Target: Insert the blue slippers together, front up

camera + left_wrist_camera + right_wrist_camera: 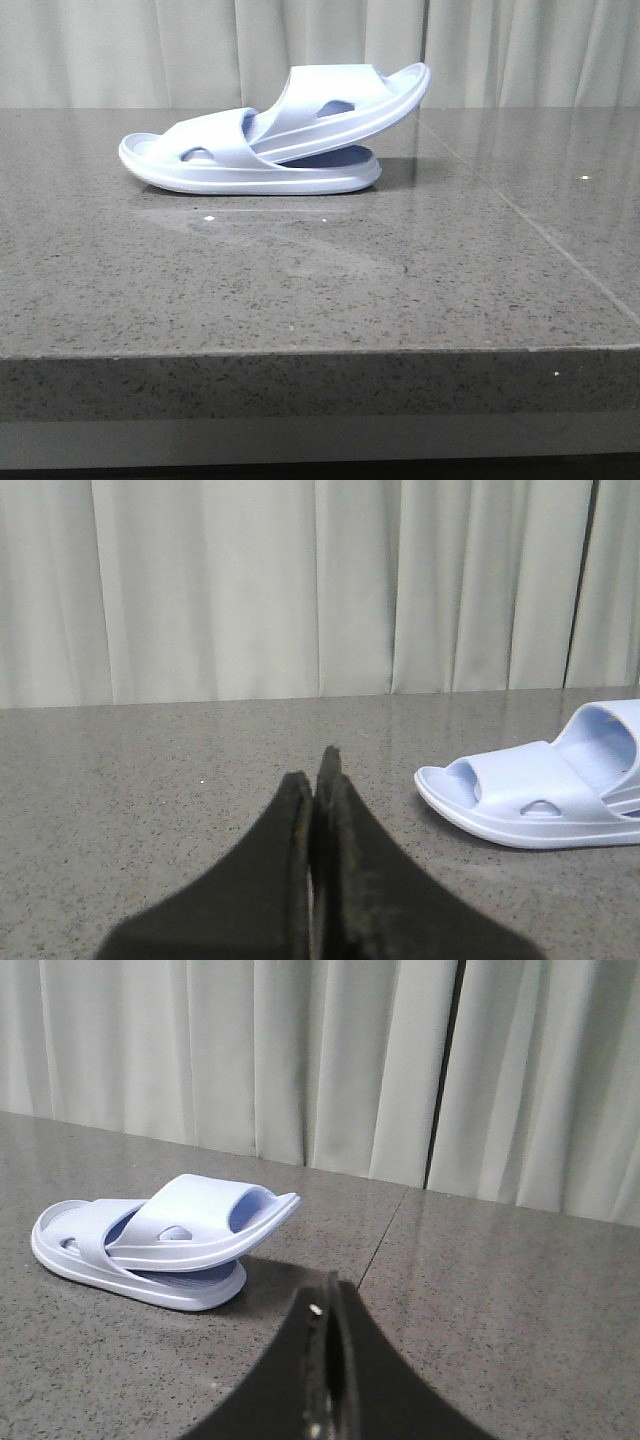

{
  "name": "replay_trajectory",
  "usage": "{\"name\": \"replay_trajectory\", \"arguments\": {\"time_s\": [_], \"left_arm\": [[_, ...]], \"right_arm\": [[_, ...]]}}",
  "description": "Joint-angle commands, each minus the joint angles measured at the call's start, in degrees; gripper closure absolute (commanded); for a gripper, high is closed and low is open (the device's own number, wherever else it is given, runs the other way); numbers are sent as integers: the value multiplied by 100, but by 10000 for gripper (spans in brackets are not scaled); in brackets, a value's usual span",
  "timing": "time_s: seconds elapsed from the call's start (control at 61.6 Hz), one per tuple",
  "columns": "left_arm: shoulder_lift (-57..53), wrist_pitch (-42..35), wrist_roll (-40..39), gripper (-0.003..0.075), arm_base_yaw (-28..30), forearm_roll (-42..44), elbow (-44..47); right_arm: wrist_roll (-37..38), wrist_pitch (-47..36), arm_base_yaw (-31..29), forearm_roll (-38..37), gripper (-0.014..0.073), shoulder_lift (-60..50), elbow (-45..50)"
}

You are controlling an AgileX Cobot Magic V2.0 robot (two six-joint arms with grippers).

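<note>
Presently catalogued, left to right:

Left gripper (318, 770): black, tapered fingers with a rough matte face, pressed together on nothing; seen only in the left wrist view, raised over bare stone, apart from the footwear.

Lower slipper (215, 165): pale blue moulded foam, thick rounded sole, wide strap pierced by an oval hole; laid flat on the table, open toe pointing left.

Upper slipper (345, 100): same foam and shape; its front is pushed under the lower slipper's strap, its heel tilted up to the right, clear of the surface.

Blue slippers (165, 1240): shown nested as one unit in the right wrist view; only the toe half is caught in the left wrist view.

Right gripper (330, 1305): black fingers closed against each other, empty, set near the pair but not touching.

Table (300, 300): dark grey speckled stone, polished, with a seam running on the right.

Curtain (120, 50): pale pleated fabric hung behind.
</note>
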Motion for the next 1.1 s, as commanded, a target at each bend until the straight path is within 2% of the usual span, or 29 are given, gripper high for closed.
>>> {"name": "replay_trajectory", "arguments": {"time_s": [0.0, 0.292, 0.438, 0.6, 1.087], "left_arm": [[-100, -523, -115, 741, -45, 78, 104], [-329, -672, -115, 741, 113, 144, 968], [-329, -1457, -124, 741, 370, 100, 1365], [-329, -1458, -167, 741, 649, 27, 1342], [-329, -1184, -180, 741, 649, 2, 1342]], "right_arm": [[-41, -353, 26, 17, 700, 32, -165], [-41, -346, 26, 17, 700, 37, -165], [-41, -346, 26, 17, 700, 37, -165], [-41, -341, 26, 17, 700, 37, -165], [-41, -341, 26, 17, 700, 37, -165]]}}
